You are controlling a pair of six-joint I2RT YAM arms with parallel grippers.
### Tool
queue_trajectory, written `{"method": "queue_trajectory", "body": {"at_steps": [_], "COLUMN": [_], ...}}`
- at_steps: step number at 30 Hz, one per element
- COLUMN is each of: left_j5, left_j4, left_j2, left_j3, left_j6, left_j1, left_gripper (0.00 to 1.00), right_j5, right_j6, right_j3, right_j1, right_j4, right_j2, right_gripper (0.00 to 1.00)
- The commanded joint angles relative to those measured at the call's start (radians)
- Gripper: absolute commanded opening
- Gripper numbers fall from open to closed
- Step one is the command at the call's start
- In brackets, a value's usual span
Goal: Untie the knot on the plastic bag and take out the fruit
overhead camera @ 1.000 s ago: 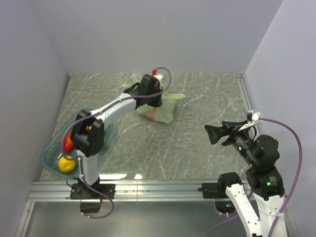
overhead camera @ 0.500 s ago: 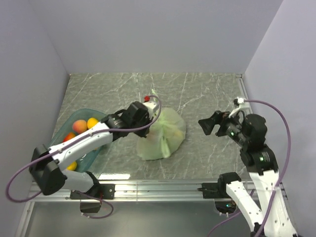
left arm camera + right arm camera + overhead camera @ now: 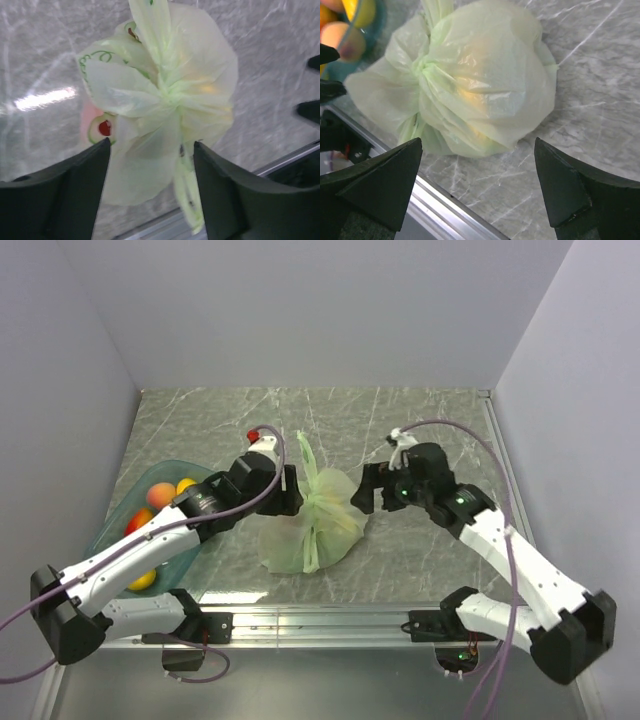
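The pale green plastic bag [image 3: 318, 525] lies tied on the marble table between my two grippers. Its knot [image 3: 312, 502] sits mid-bag, with one handle loop pointing far and another trailing near. My left gripper [image 3: 287, 496] is open just left of the knot. In the left wrist view the knot [image 3: 172, 97] lies beyond the gripper [image 3: 150, 147], and bag folds show between the spread fingers [image 3: 75, 192]. My right gripper [image 3: 366, 493] is open at the bag's right side, and the bag [image 3: 485, 80] and knot [image 3: 425, 67] lie ahead of it [image 3: 477, 145]. The fruit [image 3: 470, 92] shows only as a yellowish glow through the plastic.
A teal transparent tray [image 3: 118, 515] stands at the left and holds orange, red and yellow round pieces [image 3: 160, 495]; the left arm crosses over it. The metal rail [image 3: 320, 615] runs along the near table edge, close to the bag. White walls enclose three sides.
The left gripper carried the bag from the far middle toward the near edge, then opened and released its top. The right arm swung left and down to the bag's right side.
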Motion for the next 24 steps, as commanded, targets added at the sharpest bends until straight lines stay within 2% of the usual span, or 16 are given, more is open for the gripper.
{"method": "queue_trajectory", "body": {"at_steps": [1, 2, 4, 11, 15, 18, 19, 20, 21, 22, 23, 24], "left_j5": [0.026, 0.026, 0.03, 0.093, 0.119, 0.157, 0.162, 0.164, 0.162, 0.162, 0.162, 0.155], "left_j4": [0.059, 0.06, 0.08, 0.201, 0.26, 0.315, 0.326, 0.338, 0.343, 0.347, 0.349, 0.349], "left_j2": [0.059, 0.073, 0.102, 0.163, 0.197, 0.215, 0.222, 0.225, 0.228, 0.231, 0.232, 0.231], "left_j3": [0.008, 0.003, -0.023, -0.115, -0.161, -0.199, -0.207, -0.212, -0.216, -0.225, -0.229, -0.236], "left_j6": [-0.16, -0.168, -0.191, -0.231, -0.257, -0.271, -0.283, -0.283, -0.284, -0.284, -0.284, -0.284], "left_j1": [0.001, 0.001, -0.002, 0.0, 0.0, 0.0, 0.0, 0.0, 0.0, 0.0, 0.0, 0.0], "left_gripper": [0.68, 0.6, 0.57, 0.56, 0.56, 0.51, 0.46, 0.34, 0.26, 0.18, 0.02, 0.01], "right_j5": [0.053, 0.056, 0.067, 0.094, 0.105, 0.102, 0.101, 0.101, 0.101, 0.101, 0.102, 0.11], "right_j6": [0.005, 0.003, 0.005, 0.04, 0.069, 0.077, 0.081, 0.083, 0.087, 0.089, 0.092, 0.091], "right_j3": [0.066, 0.074, 0.084, 0.084, 0.039, -0.014, -0.021, -0.029, -0.035, -0.047, -0.051, -0.057], "right_j1": [0.065, 0.079, 0.118, 0.191, 0.198, 0.203, 0.203, 0.203, 0.203, 0.205, 0.205, 0.206], "right_j4": [0.093, 0.109, 0.132, 0.256, 0.326, 0.361, 0.369, 0.378, 0.381, 0.384, 0.389, 0.386], "right_j2": [0.087, 0.131, 0.173, 0.355, 0.394, 0.401, 0.401, 0.397, 0.392, 0.388, 0.377, 0.369], "right_gripper": [0.95, 0.93, 0.91, 0.85, 0.81, 0.65, 0.47, 0.38, 0.3, 0.17, 0.12, 0.06]}}
